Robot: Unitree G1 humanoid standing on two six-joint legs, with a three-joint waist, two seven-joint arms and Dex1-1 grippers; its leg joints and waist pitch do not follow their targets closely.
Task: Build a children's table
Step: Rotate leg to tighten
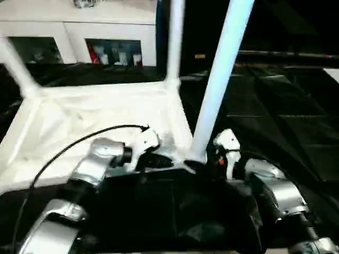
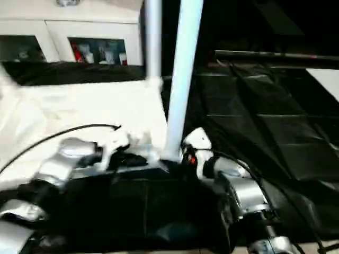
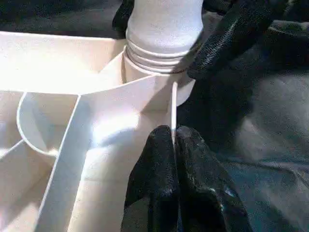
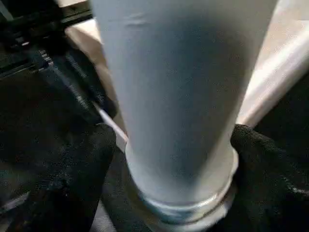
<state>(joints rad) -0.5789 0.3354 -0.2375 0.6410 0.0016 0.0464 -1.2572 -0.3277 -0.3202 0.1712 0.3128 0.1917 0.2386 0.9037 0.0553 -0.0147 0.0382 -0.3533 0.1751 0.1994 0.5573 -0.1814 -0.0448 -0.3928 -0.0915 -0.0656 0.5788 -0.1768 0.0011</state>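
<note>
While the left gripper (image 3: 174,145) pinches the upturned white plastic tabletop's (image 1: 79,121) thin rim, the right gripper's (image 4: 169,159) parted fingers flank a smooth threaded leg (image 1: 220,79).

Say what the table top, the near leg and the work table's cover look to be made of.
Table top: likely moulded white plastic, thin ribbed walls, slight sheen. Near leg: smooth white plastic tube by its look, with moulded threads at its base. Cover: black sheeting, creased and faintly glossy; plastic or coated fabric.
</note>
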